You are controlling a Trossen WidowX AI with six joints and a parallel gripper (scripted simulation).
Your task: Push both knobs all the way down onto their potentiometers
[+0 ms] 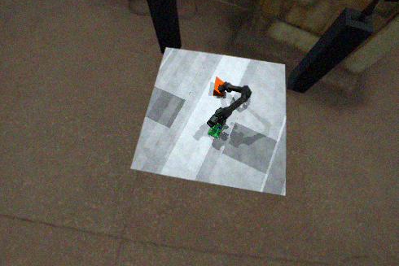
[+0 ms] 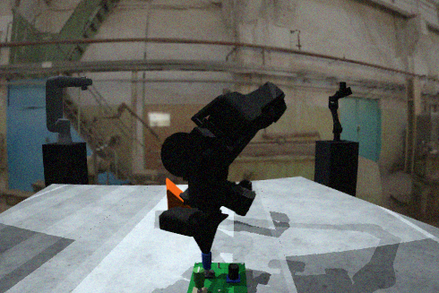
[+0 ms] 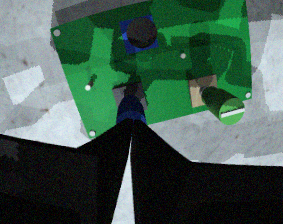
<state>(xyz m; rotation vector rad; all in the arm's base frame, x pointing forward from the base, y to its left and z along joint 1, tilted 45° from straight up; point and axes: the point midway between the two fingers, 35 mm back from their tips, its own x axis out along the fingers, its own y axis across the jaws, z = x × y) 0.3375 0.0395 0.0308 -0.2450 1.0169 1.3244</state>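
The green circuit board [image 1: 214, 131] [image 2: 221, 287] [image 3: 102, 45] stands on the table. A blue knob [image 2: 206, 262] [image 3: 130, 108] stands over a grey potentiometer [image 3: 142, 97], with a short dark stretch of shaft between them. A green knob [image 2: 199, 272] [image 3: 232, 111] with a white line stands tall over a tan potentiometer [image 3: 196, 95]. A black knob [image 2: 233, 270] [image 3: 142, 32] sits low on a blue potentiometer [image 3: 128, 46]. My gripper [image 2: 206, 252] [image 3: 132, 126] is shut and holds nothing. Its closed fingertips are at the top of the blue knob and hide part of it; contact is hard to tell.
An orange wedge-shaped thing [image 1: 219, 85] [image 2: 173, 193] stands by the arm's base, behind the board. A thin upright pin [image 3: 91, 82] stands on the board left of the grey potentiometer. Dark pedestals [image 1: 163, 11] [image 2: 336, 165] stand beyond the table. Shadows cross the board and table.
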